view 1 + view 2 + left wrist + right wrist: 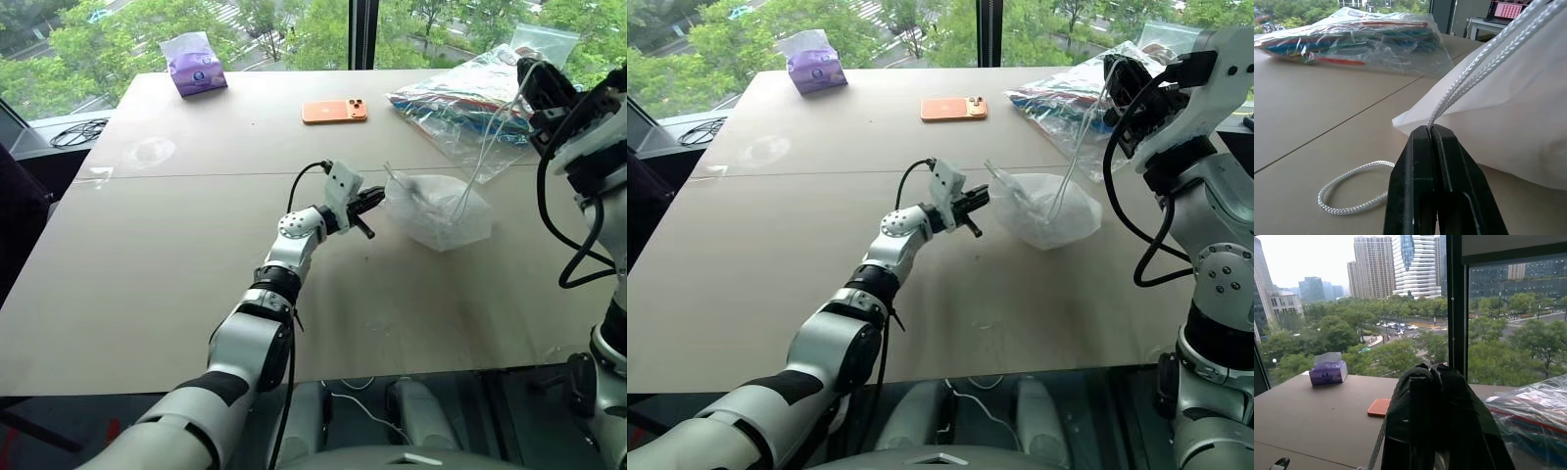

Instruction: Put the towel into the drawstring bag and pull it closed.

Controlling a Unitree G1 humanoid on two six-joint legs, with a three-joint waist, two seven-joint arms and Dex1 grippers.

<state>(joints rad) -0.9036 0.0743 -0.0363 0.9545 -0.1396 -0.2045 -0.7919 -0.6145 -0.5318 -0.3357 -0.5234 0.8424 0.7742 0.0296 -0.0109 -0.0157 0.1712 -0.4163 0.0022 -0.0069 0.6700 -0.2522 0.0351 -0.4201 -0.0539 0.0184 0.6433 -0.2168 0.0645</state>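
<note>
The drawstring bag (443, 211) lies on the table as a white, bulging pouch, right of centre. The towel is hidden. My left gripper (375, 200) reaches level to the bag's left side and is shut on its twin white cords (1484, 58), partway along them. A loop of cord (1347, 192) trails on the table beside it. My right gripper (537, 80) is held high at the right, shut on another cord (495, 137) that hangs slack from it down to the bag's mouth.
A big clear plastic bag of colourful items (460, 103) lies just behind the drawstring bag. An orange phone (334, 111) sits at the back centre and a purple tissue pack (196, 65) at the back left. A black cable (78, 131) lies off the table's left corner.
</note>
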